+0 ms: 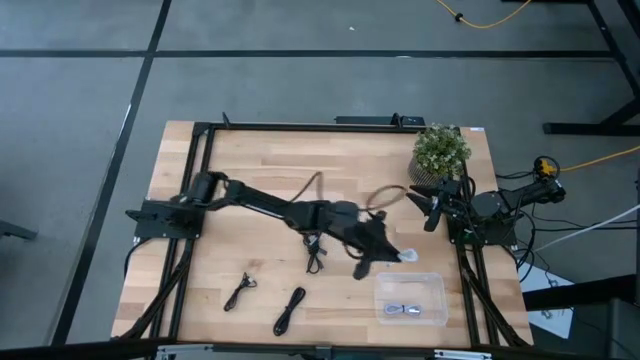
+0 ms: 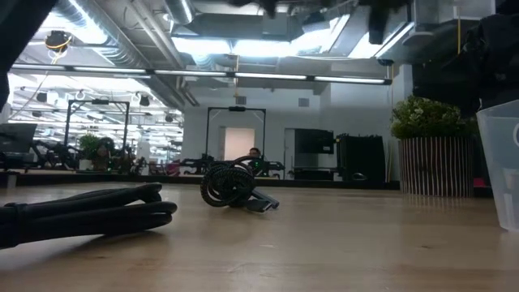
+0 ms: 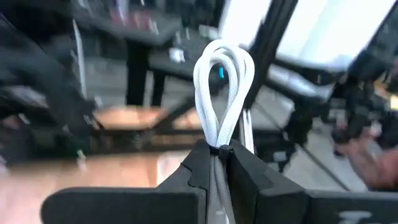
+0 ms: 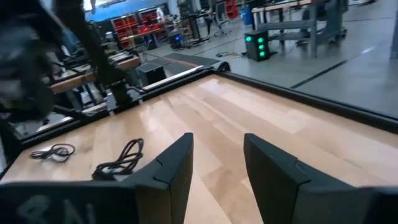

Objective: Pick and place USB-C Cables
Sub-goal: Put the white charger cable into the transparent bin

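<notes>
In the high view, the left gripper (image 1: pixel 392 254) sits right of centre, carrying a white cable (image 1: pixel 407 256) just above the bin (image 1: pixel 434 281) at lower right, which already holds one cable (image 1: pixel 402 309); this looks like the transport step, and the next move calls for centring over the bin before letting go. In the left wrist view the fingers (image 3: pixel 193 176) are clamped on the white cable (image 3: pixel 221 93), its loop pointing up the frame, long axis vertical. The right wrist view shows the right gripper (image 4: pixel 216 163) idle with fingers apart.

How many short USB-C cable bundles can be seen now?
5: one white looped cable in the left gripper, one pale cable in the clear bin, and three black cables on the wooden table. Others could be hidden.
</notes>
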You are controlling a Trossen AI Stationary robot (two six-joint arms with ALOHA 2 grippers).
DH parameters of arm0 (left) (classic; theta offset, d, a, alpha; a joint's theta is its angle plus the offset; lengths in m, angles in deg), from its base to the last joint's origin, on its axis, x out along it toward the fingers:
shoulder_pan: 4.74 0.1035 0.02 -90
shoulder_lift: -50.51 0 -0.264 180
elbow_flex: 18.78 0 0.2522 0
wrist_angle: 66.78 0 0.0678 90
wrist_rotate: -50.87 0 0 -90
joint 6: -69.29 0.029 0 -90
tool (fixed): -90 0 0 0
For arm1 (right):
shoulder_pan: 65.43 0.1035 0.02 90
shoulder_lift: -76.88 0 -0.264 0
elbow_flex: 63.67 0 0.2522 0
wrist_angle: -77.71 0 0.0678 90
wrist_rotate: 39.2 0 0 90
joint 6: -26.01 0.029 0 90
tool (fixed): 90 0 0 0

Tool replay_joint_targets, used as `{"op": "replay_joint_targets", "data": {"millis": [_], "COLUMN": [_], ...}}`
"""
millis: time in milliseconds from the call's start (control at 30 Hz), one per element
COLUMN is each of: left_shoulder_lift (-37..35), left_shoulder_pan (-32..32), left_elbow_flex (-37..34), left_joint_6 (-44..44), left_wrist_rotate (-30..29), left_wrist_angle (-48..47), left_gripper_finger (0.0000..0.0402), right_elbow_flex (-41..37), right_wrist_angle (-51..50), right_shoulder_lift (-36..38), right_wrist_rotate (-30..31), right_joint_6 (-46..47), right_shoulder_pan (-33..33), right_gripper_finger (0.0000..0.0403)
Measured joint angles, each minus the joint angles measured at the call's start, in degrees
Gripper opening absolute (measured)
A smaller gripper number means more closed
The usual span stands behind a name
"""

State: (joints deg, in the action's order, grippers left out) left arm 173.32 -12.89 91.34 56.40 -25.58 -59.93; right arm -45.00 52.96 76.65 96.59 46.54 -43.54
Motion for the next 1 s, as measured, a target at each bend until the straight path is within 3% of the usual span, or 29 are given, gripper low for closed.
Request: {"op": "replay_joint_targets", "data": {"millis": [133,300,500,700,1000], "left_shoulder_lift": [5.4,10.3,14.0,16.3,18.3], "left_shoulder_pan": [-0.2,-0.7,-2.2,-4.1,-5.0], "left_elbow_flex": [12.3,21.5,23.1,23.2,23.0], "left_joint_6": [0.0,-0.3,-2.0,-2.1,-4.0], "left_wrist_rotate": [-0.5,0.7,0.6,-4.4,-4.1], "left_wrist_angle": [-16.8,-23.3,-23.9,-23.4,-20.5], "left_gripper_finger": [0.0023,0.0023,0.0023,0.0032,0.0052], "right_elbow_flex": [0.0,0.0,0.0,0.0,0.0], "right_wrist_angle": [-0.4,-1.0,-1.0,-1.0,-1.1], "right_shoulder_lift": [0.0,0.0,0.0,0.0,0.0], "right_wrist_rotate": [0.3,0.3,0.2,0.1,0.1], "right_joint_6": [0.0,0.0,0.0,0.2,0.3], "right_shoulder_pan": [0.0,0.0,0.0,0.0,0.0], "right_gripper_finger": [0.0147,0.0147,0.0147,0.0147,0.0147]}}
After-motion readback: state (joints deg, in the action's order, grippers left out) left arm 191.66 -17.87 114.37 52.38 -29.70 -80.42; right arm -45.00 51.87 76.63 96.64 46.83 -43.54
